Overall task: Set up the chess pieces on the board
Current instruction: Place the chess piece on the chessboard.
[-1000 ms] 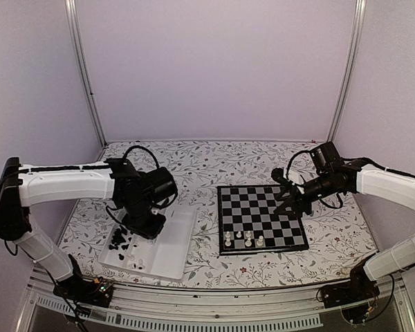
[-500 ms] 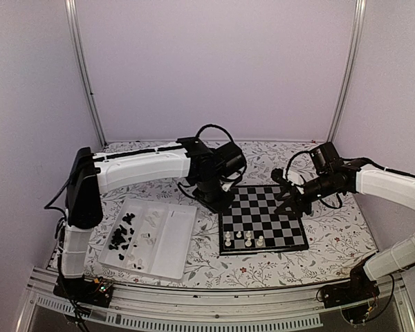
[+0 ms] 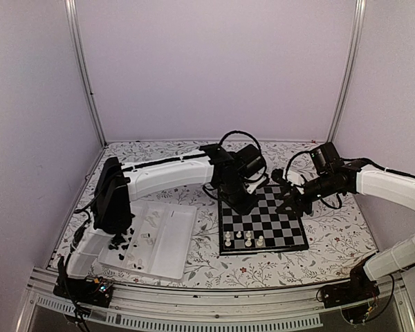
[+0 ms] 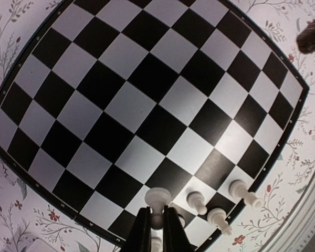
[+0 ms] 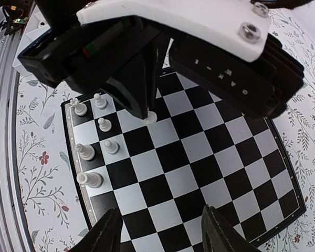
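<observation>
The board (image 3: 270, 220) lies right of centre, with several cream-white pieces (image 3: 248, 239) along its near left edge. My left gripper (image 3: 241, 205) reaches over the board's left part and is shut on a white piece (image 4: 157, 200), held just above the squares near the placed white pieces (image 4: 218, 218). The right wrist view shows that held piece (image 5: 150, 117) under the left gripper (image 5: 139, 100), beside the white pieces on the board (image 5: 104, 125). My right gripper (image 5: 163, 236) is open and empty, hovering over the board's right side (image 3: 290, 202).
A white compartment tray (image 3: 167, 247) stands left of the board, holding several black pieces (image 3: 117, 239) and a few white ones (image 3: 149, 220). The left arm (image 3: 166, 176) spans above the tray and the floral tablecloth. Side walls stand close.
My left arm has swung from above the tray rightward to the board's left side, carrying the white piece. The right arm has stayed still.
</observation>
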`<state>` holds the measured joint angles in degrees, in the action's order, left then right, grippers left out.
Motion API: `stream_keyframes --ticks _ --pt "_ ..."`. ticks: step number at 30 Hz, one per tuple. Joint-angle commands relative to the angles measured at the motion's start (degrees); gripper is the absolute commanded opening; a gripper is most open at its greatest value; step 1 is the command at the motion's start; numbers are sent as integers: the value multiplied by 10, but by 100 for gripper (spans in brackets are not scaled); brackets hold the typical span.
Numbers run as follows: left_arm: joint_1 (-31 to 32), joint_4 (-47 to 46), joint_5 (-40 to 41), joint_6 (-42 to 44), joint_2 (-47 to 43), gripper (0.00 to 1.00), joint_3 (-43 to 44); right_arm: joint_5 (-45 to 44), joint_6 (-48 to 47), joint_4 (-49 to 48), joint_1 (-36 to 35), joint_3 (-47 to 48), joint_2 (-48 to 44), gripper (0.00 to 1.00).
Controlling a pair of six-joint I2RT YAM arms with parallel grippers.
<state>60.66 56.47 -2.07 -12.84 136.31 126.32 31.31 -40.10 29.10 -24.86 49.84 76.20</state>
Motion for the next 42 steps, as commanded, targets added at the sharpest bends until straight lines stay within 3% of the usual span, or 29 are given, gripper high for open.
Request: stream_keyframes --ticks 1,13,42 --pt "8 -13 -52 25 30 8 34 -18 -1 -12 -2 -8 -24 54" --pt "15 -7 -121 31 52 8 45 -40 -3 -22 25 -18 -59 54" --pt "22 -6 -147 25 88 11 56 -48 -2 -26 25 -20 -45 54"
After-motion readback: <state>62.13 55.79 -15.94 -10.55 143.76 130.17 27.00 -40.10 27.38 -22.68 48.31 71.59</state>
